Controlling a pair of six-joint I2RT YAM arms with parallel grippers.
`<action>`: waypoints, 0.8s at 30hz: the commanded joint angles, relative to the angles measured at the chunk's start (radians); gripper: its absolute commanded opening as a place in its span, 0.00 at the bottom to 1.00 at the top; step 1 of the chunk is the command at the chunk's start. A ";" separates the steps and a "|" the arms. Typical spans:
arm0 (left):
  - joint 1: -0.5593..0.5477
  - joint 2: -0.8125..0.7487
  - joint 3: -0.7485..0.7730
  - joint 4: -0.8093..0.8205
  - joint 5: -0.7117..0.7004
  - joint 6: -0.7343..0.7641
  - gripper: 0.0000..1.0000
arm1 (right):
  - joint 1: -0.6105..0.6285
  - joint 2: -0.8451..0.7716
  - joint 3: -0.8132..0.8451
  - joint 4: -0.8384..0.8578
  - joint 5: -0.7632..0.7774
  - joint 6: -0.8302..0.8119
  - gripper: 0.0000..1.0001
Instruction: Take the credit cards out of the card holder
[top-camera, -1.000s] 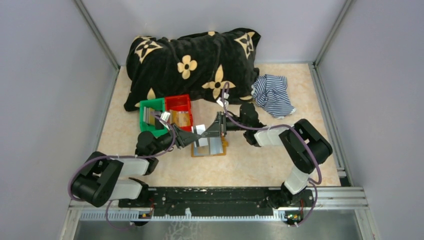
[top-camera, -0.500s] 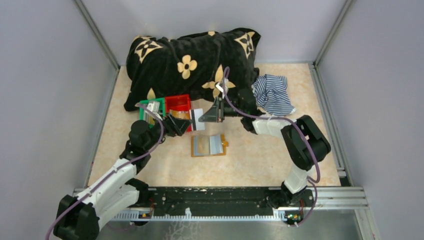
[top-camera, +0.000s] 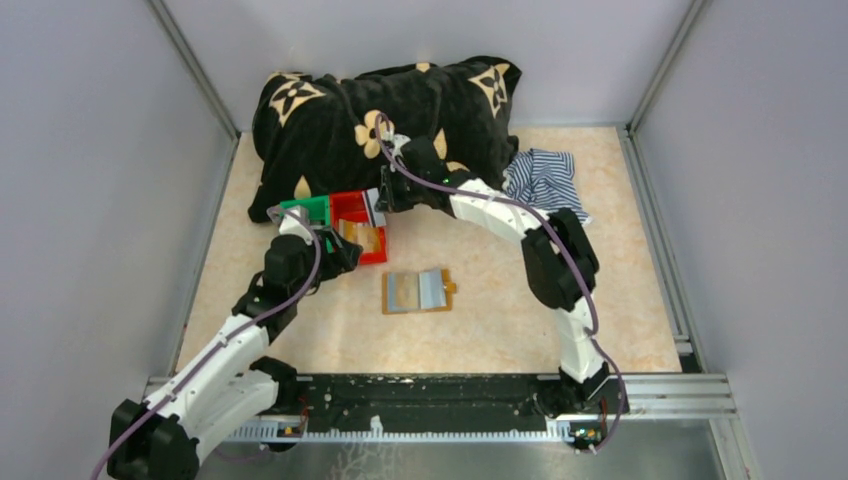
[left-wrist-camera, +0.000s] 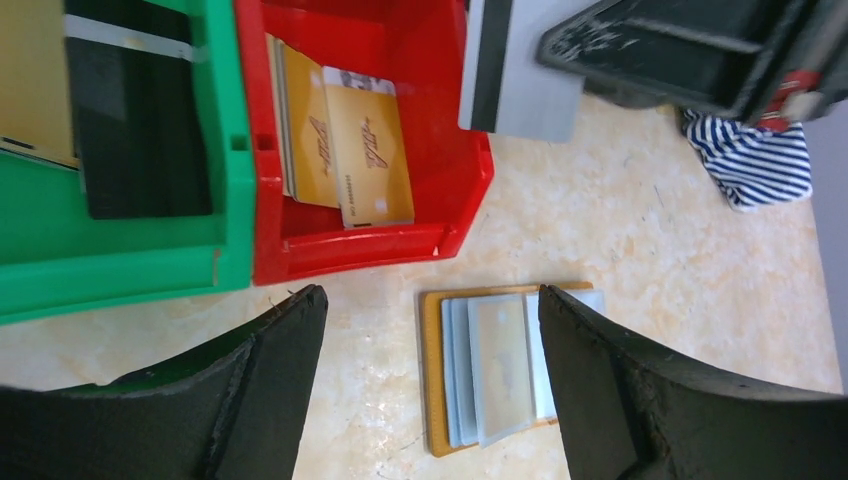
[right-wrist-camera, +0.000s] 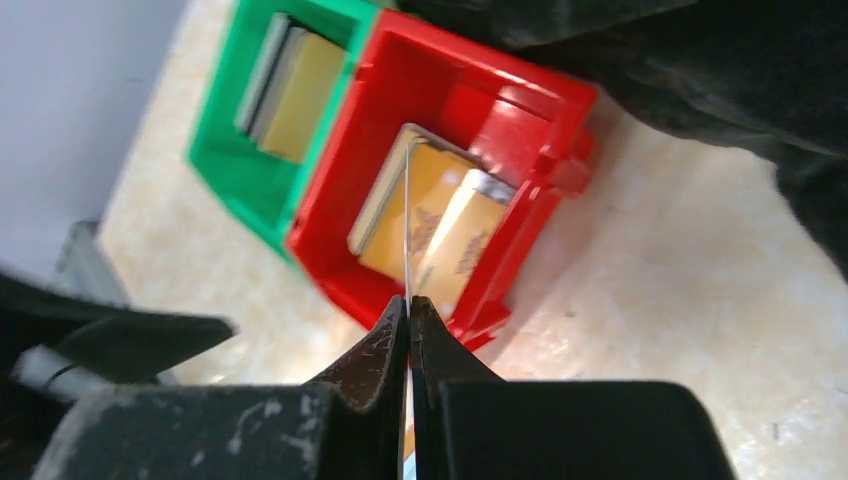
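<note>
Card drop in progress: the right arm's fingers (right-wrist-camera: 395, 330) pinch a thin grey card with a black magnetic stripe (left-wrist-camera: 520, 75) on edge over the red plastic bin (right-wrist-camera: 480, 70), where yellowish cards (left-wrist-camera: 350, 150) already lie stacked. The left arm's fingers (left-wrist-camera: 290, 340) hang spread wide and empty above the table (top-camera: 500, 330), just in front of the red bin and the green plastic bin (left-wrist-camera: 235, 150) beside it. The tan-orange bifold card holder (top-camera: 418, 291) lies open and flat on the table, apart from both arms, with greyish cards (left-wrist-camera: 500, 365) showing in its pocket panels, so the job looks only part done. The risk from here: let go on edge and from this height, the grey card could strike the bin's rim and skid onto the table, or land leaning against a wall; lowering it first would guard against that.
</note>
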 joint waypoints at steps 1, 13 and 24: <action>0.005 -0.022 0.075 -0.114 -0.122 -0.032 0.83 | 0.048 0.118 0.181 -0.265 0.235 -0.104 0.00; 0.006 -0.084 0.086 -0.196 -0.213 -0.062 0.93 | 0.145 0.242 0.364 -0.351 0.314 -0.145 0.00; 0.005 -0.169 0.090 -0.275 -0.240 -0.078 0.94 | 0.215 0.288 0.496 -0.438 0.493 -0.130 0.00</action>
